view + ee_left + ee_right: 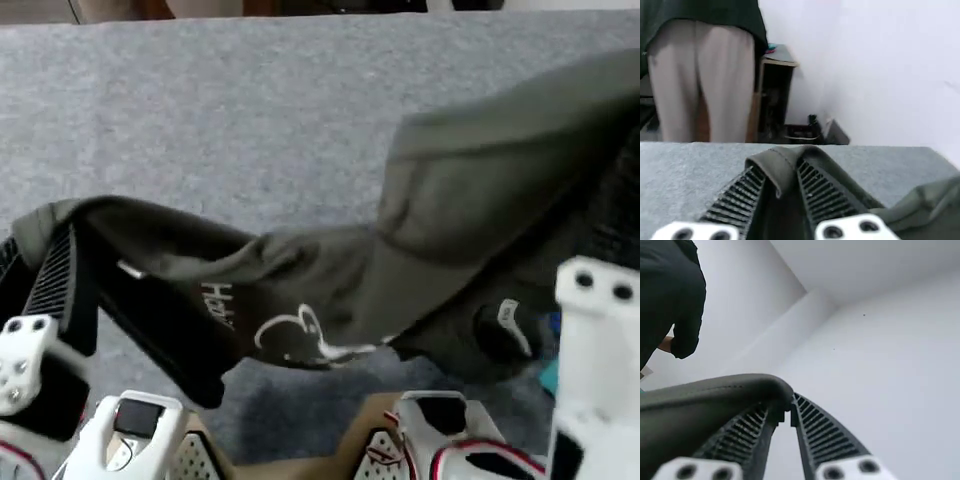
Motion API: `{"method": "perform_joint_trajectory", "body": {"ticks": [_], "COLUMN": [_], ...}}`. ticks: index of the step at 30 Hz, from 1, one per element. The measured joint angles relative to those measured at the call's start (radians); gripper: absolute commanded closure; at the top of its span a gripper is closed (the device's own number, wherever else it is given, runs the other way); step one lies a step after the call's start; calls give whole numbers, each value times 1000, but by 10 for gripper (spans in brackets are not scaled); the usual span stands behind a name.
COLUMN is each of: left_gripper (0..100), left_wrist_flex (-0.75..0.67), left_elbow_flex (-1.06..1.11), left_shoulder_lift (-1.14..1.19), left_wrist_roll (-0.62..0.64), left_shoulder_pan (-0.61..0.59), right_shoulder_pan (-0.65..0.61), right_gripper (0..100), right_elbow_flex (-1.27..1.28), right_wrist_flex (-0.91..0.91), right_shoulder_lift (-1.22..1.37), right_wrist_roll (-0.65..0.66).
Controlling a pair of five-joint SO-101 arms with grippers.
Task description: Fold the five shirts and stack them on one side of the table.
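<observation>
A dark olive shirt (450,210) with white print hangs stretched above the grey table (200,110), lifted at both ends. At the table's left, my left gripper (58,232) is shut on one edge of it; in the left wrist view a fold of olive shirt cloth (771,162) sits pinched between the ribbed black fingers (820,192) of the left gripper (781,167). My right gripper (788,402) points upward and is shut on the shirt's other edge (715,395), which drapes over one finger. The right arm's white body (598,340) stands at the right, below the raised cloth.
Both arms' white bases (135,435) line the table's front edge, with a brown cardboard-coloured piece (365,412) between them. Something teal (548,376) shows under the shirt at the right. Bare grey table runs across the far side and left. A dark cabinet (775,100) stands beyond the table.
</observation>
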Motion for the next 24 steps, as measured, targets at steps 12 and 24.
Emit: {"method": "perform_joint_trajectory", "body": {"ticks": [12, 24], "left_gripper": [981, 981], "left_wrist_flex": [0, -575], "left_elbow_flex": [249, 930], "left_shoulder_lift": [0, 15], "left_wrist_roll": [-41, -41], "left_shoulder_pan": [-81, -183], "right_shoulder_pan": [-64, -61], "right_gripper": [994, 994], "right_elbow_flex": [107, 677], "right_wrist_flex": [124, -52], "right_shoulder_lift": [28, 43], "right_wrist_roll": [130, 71]}}
